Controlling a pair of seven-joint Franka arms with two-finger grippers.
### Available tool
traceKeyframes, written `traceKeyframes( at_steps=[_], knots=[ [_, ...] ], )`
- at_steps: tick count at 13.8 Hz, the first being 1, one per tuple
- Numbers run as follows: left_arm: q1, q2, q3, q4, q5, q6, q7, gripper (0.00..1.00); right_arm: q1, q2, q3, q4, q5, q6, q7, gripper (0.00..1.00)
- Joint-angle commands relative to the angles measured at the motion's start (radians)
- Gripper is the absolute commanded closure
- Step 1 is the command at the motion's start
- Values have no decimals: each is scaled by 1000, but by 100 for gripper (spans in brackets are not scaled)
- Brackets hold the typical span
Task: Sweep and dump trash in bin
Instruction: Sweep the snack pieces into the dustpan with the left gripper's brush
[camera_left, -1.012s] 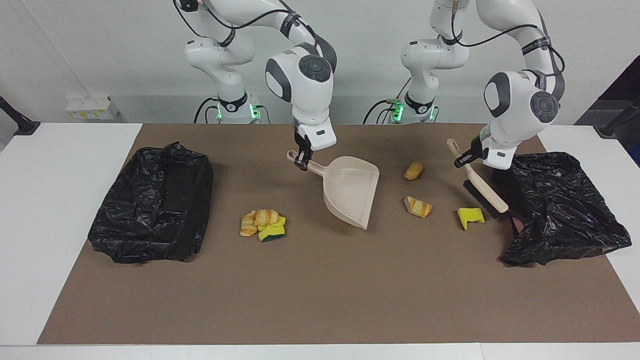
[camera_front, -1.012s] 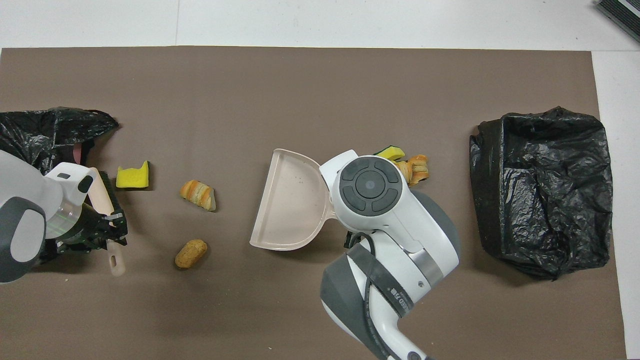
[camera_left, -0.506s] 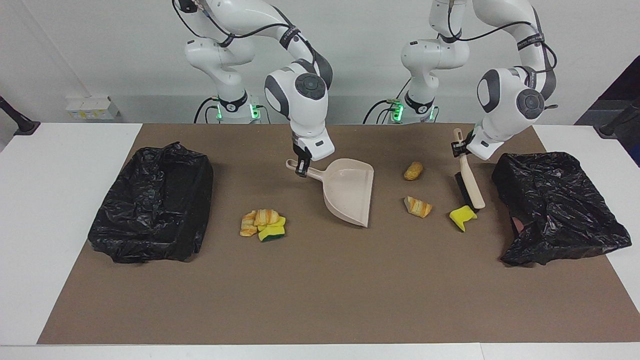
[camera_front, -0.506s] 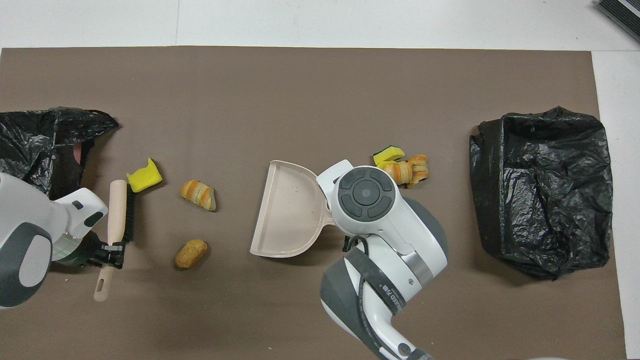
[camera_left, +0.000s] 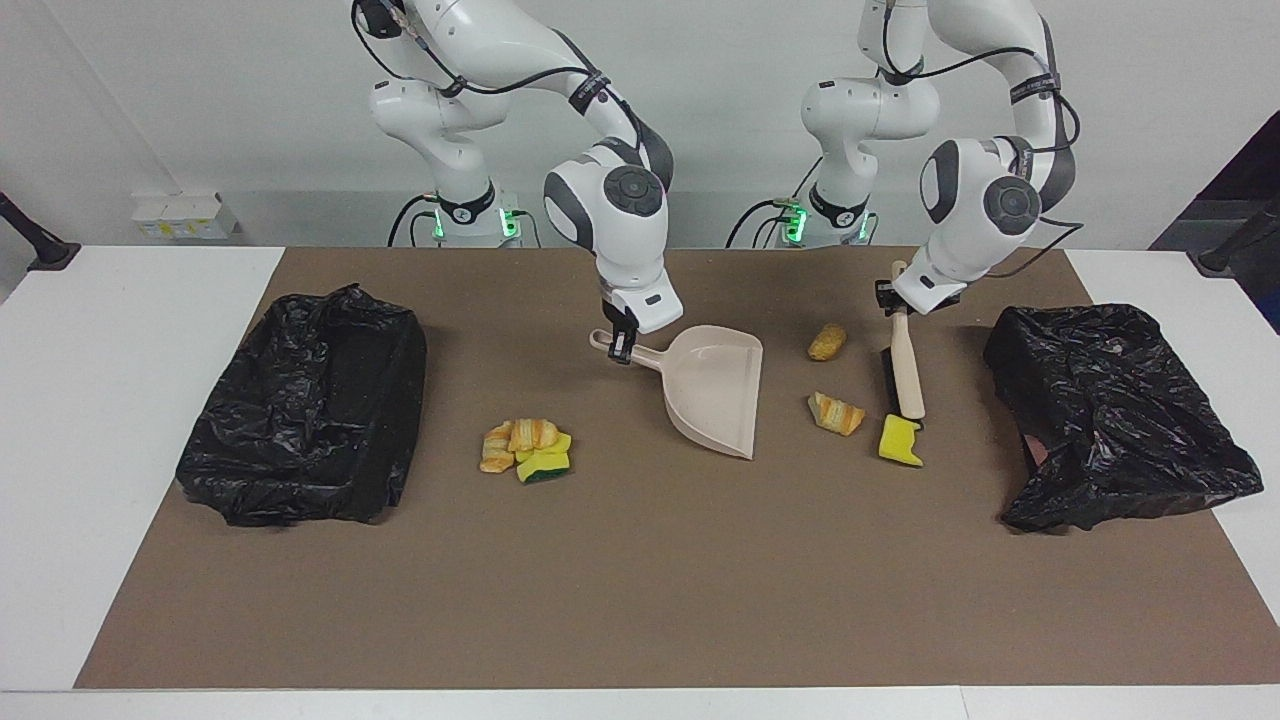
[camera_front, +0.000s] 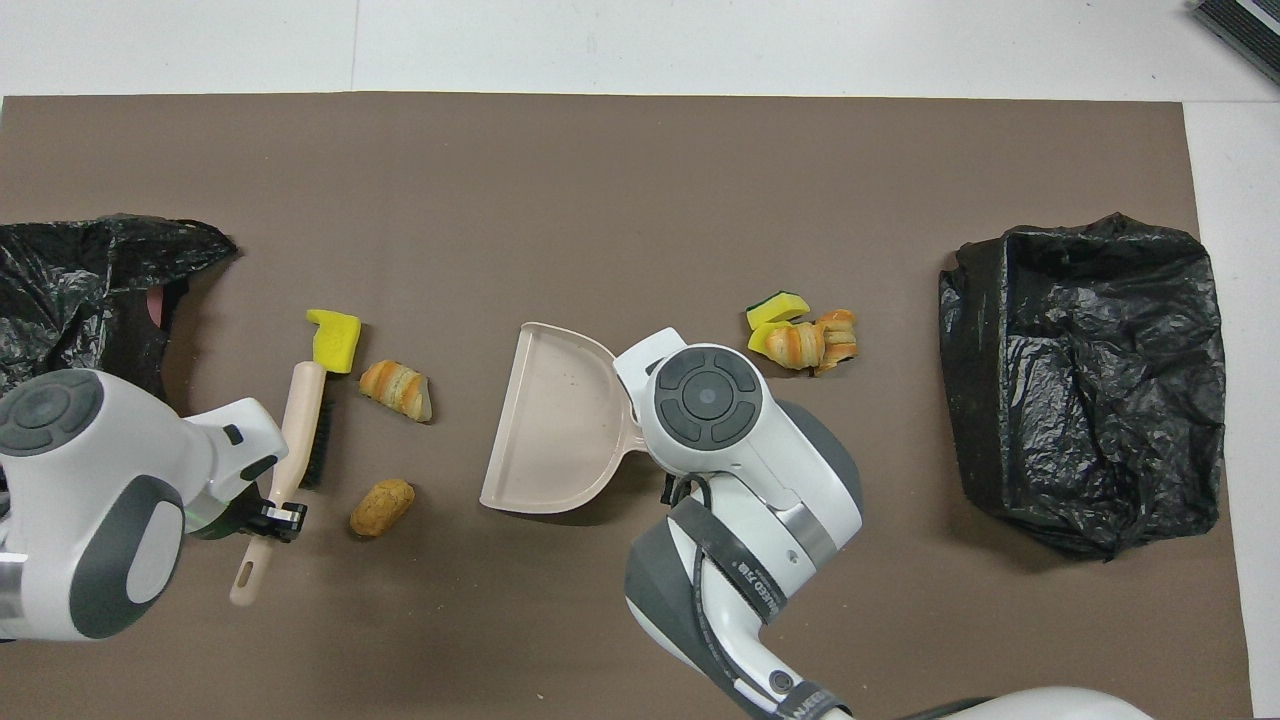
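A crinkled black bin (camera_left: 310, 400) sits at the right arm's end of the counter (camera_left: 640, 580), with a pile (camera_left: 525, 448) of striped bread and soft sponge near it. My right gripper (camera_left: 622, 350) has its fingers closed on the handle of the smooth beige dustpan (camera_left: 715, 385), whose mouth faces the loose trash: lump (camera_left: 826, 342), croissant (camera_left: 835, 413) and yellow sponge (camera_left: 899, 441). The brush (camera_left: 905, 365) (its tip at that sponge, ready to push it panward, I judge) is clamped at the handle by my left gripper (camera_left: 893, 297).

We see bright, even light from above, with soft short shadows beside the bin bags (camera_left: 305, 410) and under the arms. Both views are sharp, with slight sheen on the black plastic.
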Motion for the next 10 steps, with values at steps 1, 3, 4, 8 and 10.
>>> traceKeyframes(
  at_steps=[1,3,4,8,10],
  knots=[
    [-89,-21,9,-52,17,75,-15,100,-4,-8,3,-10,7,18,41,100],
    [-138,-20,7,-50,11,85,-10,100,-4,-8,3,-10,7,18,45,100],
    [-181,-18,7,-47,2,104,-12,100,-4,-8,3,-10,7,18,52,100],
    [-351,-15,6,-39,-84,150,-119,100,-4,-8,6,-10,7,18,66,100],
    [-431,-15,3,-29,-89,150,-194,100,-4,-8,6,-10,7,18,66,100]
  ],
)
